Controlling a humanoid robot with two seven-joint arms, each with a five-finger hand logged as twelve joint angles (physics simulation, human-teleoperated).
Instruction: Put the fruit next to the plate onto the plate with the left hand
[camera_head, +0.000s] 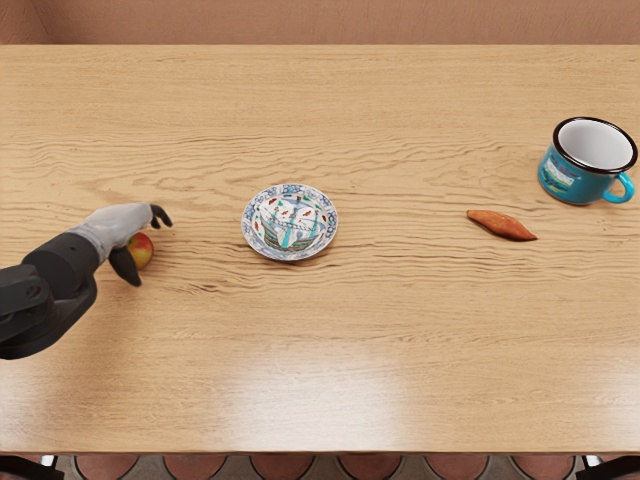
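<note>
Head view: one slanted look down on a wooden counter (320, 380); all lines below come from it.
Left hand (118, 231): grey, reaching in from the left edge on a dark forearm and lying low over the counter's left part.
Fingers (158, 214): apart and gently arched, not clamped on anything; the dark tips point toward the plate, and the thumb hangs down on the near side.
Fruit (143, 249): small, round, red and yellow, sitting on the counter under the arch of the fingers. It lies between the thumb and the other fingertips, with its left side hidden by the palm. A strip of bare wood shows between it and the far fingertips.
Plate (289, 222): small and round with a blue, red and green pattern, well beyond the fingertips on their pointing side, holding nothing.
Sweet potato (502, 226): orange and tapered, lying flat much farther out past the plate from the fingers.
Mug (588, 160): teal enamel with a white inside and dark rim, upright near the right edge, farthest from the fingers.
</note>
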